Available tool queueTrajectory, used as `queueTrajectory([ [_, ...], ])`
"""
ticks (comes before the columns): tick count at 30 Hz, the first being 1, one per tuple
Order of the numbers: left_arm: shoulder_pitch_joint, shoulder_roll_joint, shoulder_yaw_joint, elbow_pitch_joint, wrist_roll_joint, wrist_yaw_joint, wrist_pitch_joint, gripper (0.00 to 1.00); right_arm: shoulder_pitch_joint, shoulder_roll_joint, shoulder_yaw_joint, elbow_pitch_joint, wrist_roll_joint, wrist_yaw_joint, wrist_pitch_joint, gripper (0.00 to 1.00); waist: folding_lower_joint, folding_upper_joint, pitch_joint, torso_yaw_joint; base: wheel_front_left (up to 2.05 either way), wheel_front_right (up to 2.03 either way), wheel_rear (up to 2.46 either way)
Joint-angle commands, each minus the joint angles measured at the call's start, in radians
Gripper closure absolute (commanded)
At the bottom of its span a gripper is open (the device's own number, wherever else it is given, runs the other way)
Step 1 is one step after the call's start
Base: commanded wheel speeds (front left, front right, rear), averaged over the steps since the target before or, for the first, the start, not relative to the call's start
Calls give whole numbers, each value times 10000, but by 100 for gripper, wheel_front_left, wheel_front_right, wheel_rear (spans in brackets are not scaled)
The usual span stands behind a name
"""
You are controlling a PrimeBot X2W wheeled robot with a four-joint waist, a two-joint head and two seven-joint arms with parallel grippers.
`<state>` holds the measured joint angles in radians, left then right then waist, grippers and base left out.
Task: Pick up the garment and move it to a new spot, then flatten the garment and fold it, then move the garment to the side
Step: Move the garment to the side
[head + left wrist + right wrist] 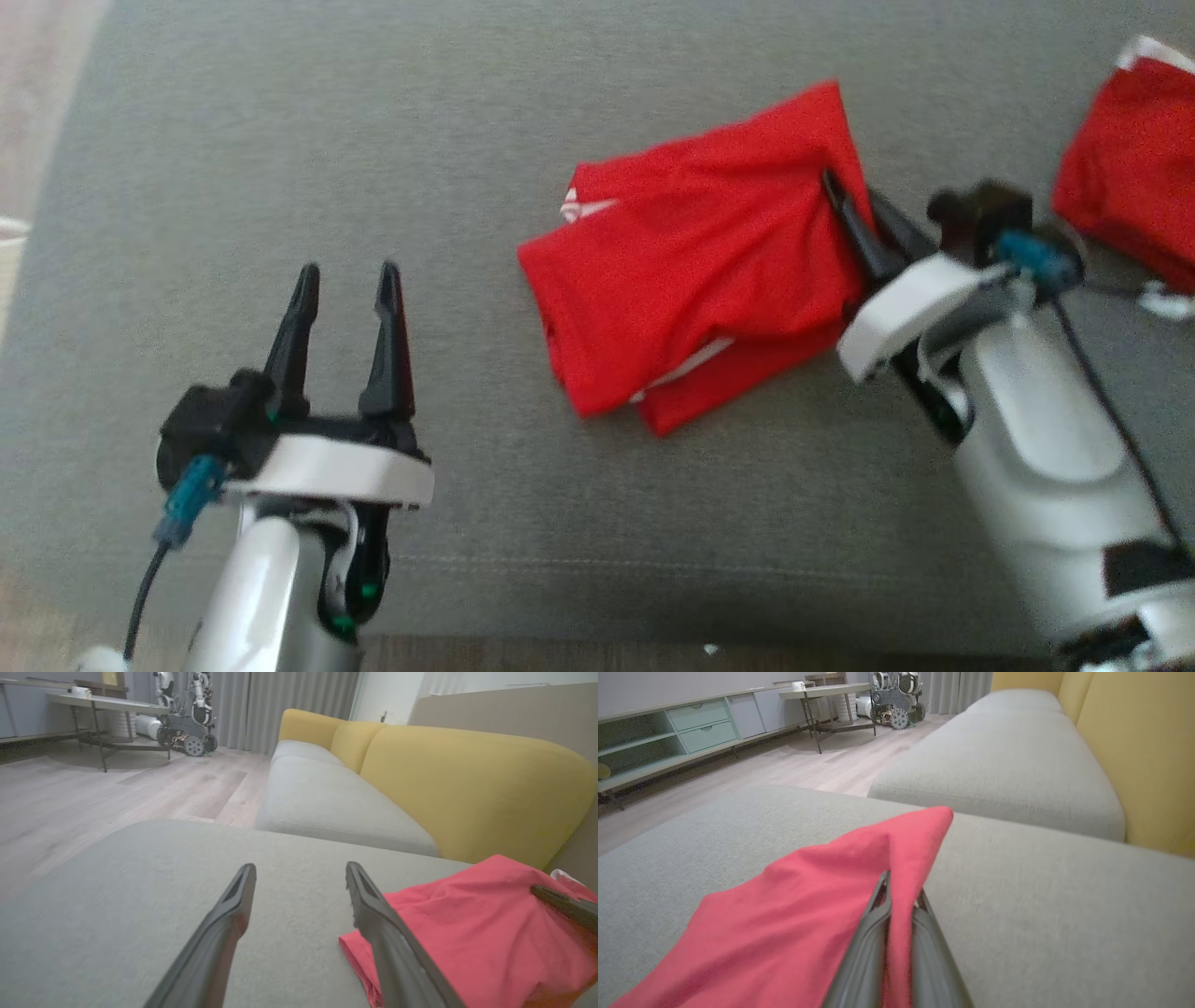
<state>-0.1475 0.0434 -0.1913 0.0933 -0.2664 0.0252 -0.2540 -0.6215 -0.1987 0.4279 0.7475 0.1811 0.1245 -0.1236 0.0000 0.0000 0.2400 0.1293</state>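
1. On the grey cushion point(373, 140), right of middle in the head view, we find the garment point(695, 252): a red cloth in a loose doubled packet, with white trim showing at its left end and lower edge.
2. Its long axis runs across the head view, the right end sitting a little higher than the left.
3. At that right end we have the right gripper point(851, 194), its fingers drawn nearly together on a fold of the red cloth. The right wrist view shows fabric rising in a ridge between them, so we read a pinch on the garment's edge.
4. From that grip the whole garment stretches away to the robot's left, so a pull rightward would, in our judgement, drag it lengthwise rather than bunch it.
5. Our left gripper point(347, 271) hovers over bare cushion, fingers spread wide with nothing between them, clear of the garment's left end. The right arm is plainly the nearer.
6. Further out, a second red cloth point(1130, 159) lies at the upper right of the head view, near the right wrist, and we judge it worth steering clear of. A yellow sofa back point(467, 788) stands beyond the cushion in the left wrist view.
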Motion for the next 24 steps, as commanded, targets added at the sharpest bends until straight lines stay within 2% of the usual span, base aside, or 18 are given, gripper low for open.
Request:
queueTrajectory([
  [1,-696,68,211,-451,154,-94,-78,0,-736,-314,441,-586,-92,62,262,100,0,0,250,-531,0,0,0],
  [8,-1500,68,133,-333,486,-387,-78,0,-2123,-1460,930,-1098,209,62,1086,100,0,0,774,-1367,0,0,0],
  [14,-2202,68,257,-217,836,-697,-78,0,-2952,-2392,587,-1136,782,62,1479,100,0,0,1403,-2100,0,0,0],
  [19,-2813,156,325,20,1291,-1044,-78,0,-3310,-2924,-21,-761,973,62,1427,100,0,0,1995,-2711,0,0,0],
  [24,-3257,329,321,133,1534,-1218,-78,0,-3231,-3077,-451,-483,972,62,1178,100,0,0,2314,-3149,0,0,0],
])
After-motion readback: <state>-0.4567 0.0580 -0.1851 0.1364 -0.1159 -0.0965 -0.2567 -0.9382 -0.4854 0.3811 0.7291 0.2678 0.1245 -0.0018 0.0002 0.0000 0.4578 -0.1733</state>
